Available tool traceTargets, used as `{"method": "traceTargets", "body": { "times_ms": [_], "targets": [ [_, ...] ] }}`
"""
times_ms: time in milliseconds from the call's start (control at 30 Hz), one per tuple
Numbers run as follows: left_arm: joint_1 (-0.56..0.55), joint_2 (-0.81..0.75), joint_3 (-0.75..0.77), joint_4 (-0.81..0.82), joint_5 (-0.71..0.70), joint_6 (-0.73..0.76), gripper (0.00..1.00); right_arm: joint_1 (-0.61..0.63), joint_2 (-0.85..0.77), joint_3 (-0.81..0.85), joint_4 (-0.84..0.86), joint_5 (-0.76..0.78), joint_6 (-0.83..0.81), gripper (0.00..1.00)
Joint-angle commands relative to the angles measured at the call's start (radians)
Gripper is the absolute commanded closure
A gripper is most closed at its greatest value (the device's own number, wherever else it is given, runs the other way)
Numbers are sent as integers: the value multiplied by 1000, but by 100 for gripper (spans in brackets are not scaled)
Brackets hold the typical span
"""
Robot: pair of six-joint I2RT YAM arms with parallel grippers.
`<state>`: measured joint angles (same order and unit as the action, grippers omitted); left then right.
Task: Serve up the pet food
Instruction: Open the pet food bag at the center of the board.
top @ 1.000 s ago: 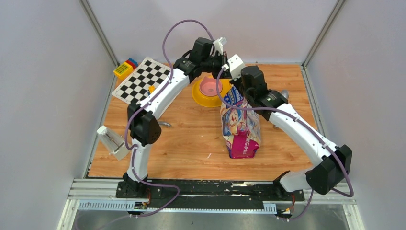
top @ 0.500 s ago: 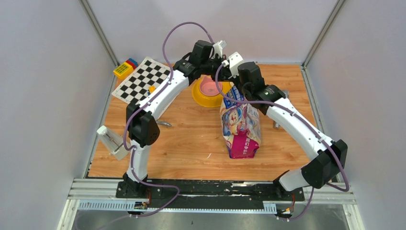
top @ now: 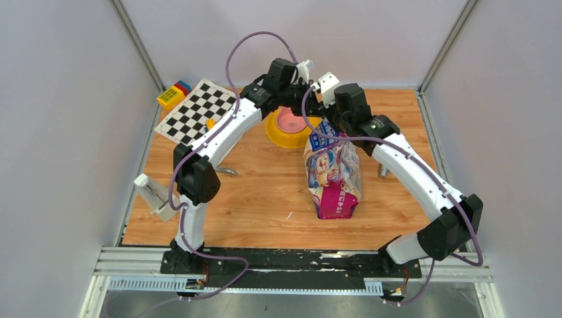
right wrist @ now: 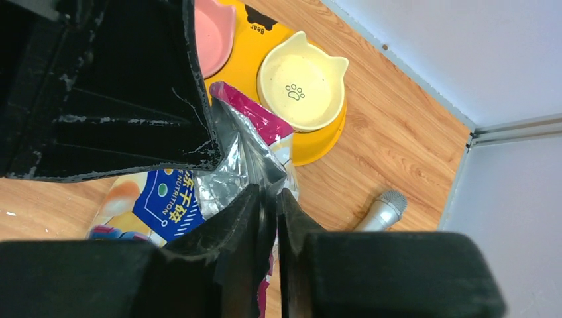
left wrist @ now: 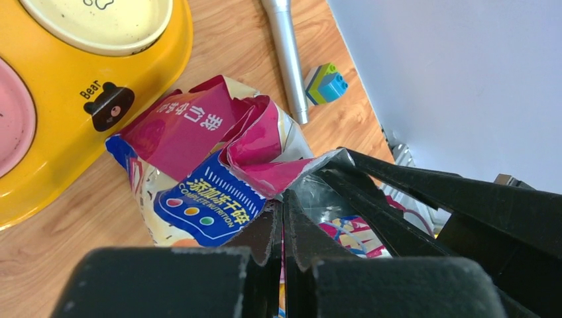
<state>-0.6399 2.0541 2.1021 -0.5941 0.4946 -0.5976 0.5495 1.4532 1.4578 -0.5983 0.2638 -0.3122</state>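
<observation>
Left gripper pinched shut on bag [top: 333, 173] top, right gripper slightly open there. Pull too hard: bag rips, food (probably inside, unseen) spills, missing bowl [top: 275, 136] at 11 o'clock.

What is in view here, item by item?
bag: 1, blue and pink, table centre
feeder: 1, yellow with one pink and one cream bowl, behind the bag
kibble: none visible
checkerboard: 1, black and white, back left
block stack: 1, yellow, red and blue, back left corner
loose block: 1, green, blue and yellow, beside the microphone
microphone: 1, silver, right of the bag
scoop: 1, pale grey, left table edge
table: 1, wood
left gripper: black, shut on the bag's top edge
right gripper: black, slightly open at the bag's top edge
</observation>
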Motion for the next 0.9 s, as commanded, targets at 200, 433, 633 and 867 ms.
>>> {"method": "traceTargets", "body": {
  "times_ms": [200, 433, 633, 867],
  "targets": [
    [-41, -55, 21, -77, 57, 17, 100, 8, 1, 38, 11, -73, -27, 72],
    [-43, -57, 19, -76, 59, 19, 100, 8, 13, 46, 44, -49, -54, 79],
    [-43, -62, 15, -78, 57, 20, 100, 7, 17, 54, 48, -45, -75, 88],
    [-44, -66, 19, -80, 57, 19, 100, 13, 20, -1, 105, 45, -105, 100]
  ]
}}
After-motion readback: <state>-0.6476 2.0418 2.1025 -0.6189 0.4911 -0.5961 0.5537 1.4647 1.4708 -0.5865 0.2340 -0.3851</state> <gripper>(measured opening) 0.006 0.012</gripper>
